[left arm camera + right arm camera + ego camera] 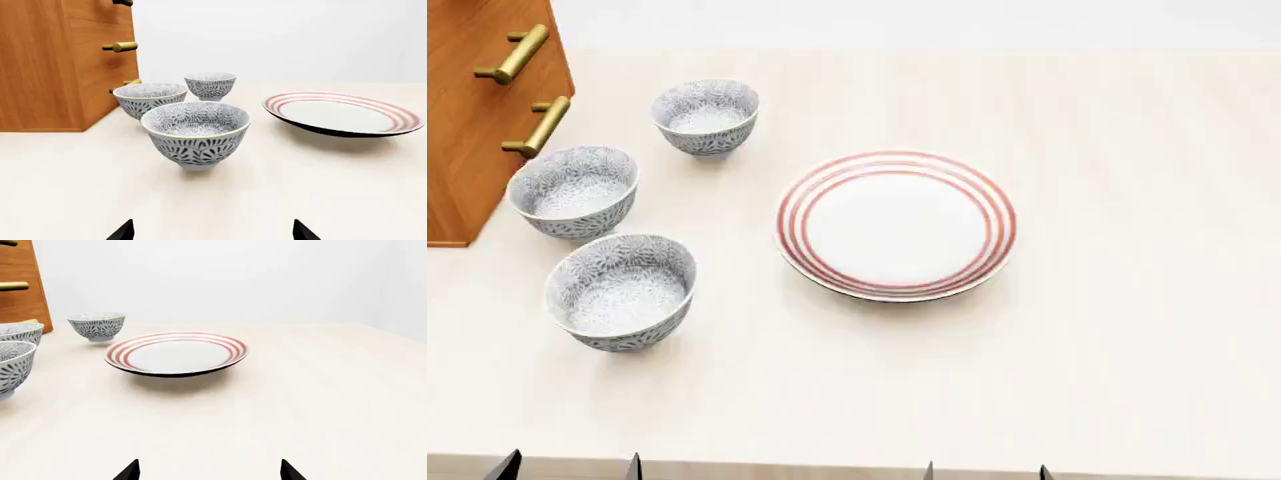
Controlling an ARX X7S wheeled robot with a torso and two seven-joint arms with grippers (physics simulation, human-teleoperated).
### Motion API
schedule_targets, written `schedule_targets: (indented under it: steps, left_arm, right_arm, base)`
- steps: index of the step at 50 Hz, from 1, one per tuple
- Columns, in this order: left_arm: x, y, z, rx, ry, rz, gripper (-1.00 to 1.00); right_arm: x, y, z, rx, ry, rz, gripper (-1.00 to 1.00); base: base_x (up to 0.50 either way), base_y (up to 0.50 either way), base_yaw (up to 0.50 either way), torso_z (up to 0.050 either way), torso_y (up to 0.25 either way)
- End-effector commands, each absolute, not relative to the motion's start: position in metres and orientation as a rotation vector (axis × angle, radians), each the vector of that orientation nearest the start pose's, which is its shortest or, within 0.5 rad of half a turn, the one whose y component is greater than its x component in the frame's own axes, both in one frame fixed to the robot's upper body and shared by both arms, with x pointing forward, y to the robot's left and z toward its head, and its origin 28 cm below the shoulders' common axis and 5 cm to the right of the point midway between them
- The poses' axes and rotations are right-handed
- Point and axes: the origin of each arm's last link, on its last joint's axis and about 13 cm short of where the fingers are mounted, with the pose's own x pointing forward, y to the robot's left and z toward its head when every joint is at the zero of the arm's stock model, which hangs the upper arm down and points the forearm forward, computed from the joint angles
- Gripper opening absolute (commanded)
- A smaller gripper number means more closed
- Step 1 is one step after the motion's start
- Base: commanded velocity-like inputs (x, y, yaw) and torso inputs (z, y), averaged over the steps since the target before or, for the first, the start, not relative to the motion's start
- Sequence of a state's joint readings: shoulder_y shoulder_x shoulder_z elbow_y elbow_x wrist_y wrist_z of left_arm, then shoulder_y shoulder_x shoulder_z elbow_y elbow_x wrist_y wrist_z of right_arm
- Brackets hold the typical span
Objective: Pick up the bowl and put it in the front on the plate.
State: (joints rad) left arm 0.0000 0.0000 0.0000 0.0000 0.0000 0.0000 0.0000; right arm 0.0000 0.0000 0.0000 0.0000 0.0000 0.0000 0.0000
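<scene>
Head view, left to right: brown wooden cabinet (481, 110) with brass bar handles (537, 126) at the far left edge of the pale cream table (1121, 330). Just beside it, three small round white ceramic bowls with grey-blue floral pattern in a diagonal row, all upright, none touching. Front bowl (622, 291) is the nearest to the robot, resting on the table left of the plate and apart from it. Middle bowl (574, 191) sits close to the cabinet's corner. Back bowl (706, 116) is farthest away. Right of the bowls, large round white plate with three concentric red rings (896, 225), flat on the table, nothing on it. Right part of the table is bare.

Left pincer (569, 466): only two dark tips show at the bottom edge, spread apart, holding nothing. Right pincer (986, 470): same, two tips wide apart, holding nothing. Both low, near the table's front edge, well short of the bowls and plate.

Left wrist view: front bowl (196, 132) centred ahead of the spread left pincer (213, 232), plate (343, 113) off to one side, cabinet (60, 60) left of the other two bowls.

Right wrist view: plate (177, 353) ahead of the spread right pincer (210, 471), front bowl (12, 367) cut off at frame edge.
</scene>
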Motion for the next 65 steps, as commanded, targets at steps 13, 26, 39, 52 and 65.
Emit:
schedule_targets:
  steps: [13,26,39,52,65]
  left_arm:
    - [0.210,0.206,0.013,-0.004,-0.001,0.007,1.00]
    - [0.210,0.207,0.015,0.005,-0.044,0.027,1.00]
    - [0.181,0.204,0.078,0.273,-0.756,0.156,1.00]
    - [0.181,0.205,0.081,0.274,-0.775,0.178,1.00]
    - [0.179,0.203,0.084,0.276,-0.783,0.179,1.00]
  right_arm:
    - [0.210,-0.096,0.013,0.006,0.005,-0.004,1.00]
    - [0.209,-0.096,0.017,0.023,-0.052,-0.006,1.00]
    - [0.183,-0.097,0.069,0.175,-0.753,-0.006,1.00]
    - [0.183,-0.097,0.073,0.203,-0.753,0.009,1.00]
    - [0.185,-0.097,0.079,0.199,-0.774,0.004,1.00]
  base:
    - [0.00,0.00,0.00,0.000,0.000]
    - [0.00,0.00,0.00,0.000,0.000]
    - [0.00,0.00,0.00,0.000,0.000]
    - [0.14,-0.04,0.00,0.000,0.000]
    - [0.50,-0.06,0.00,0.000,0.000]
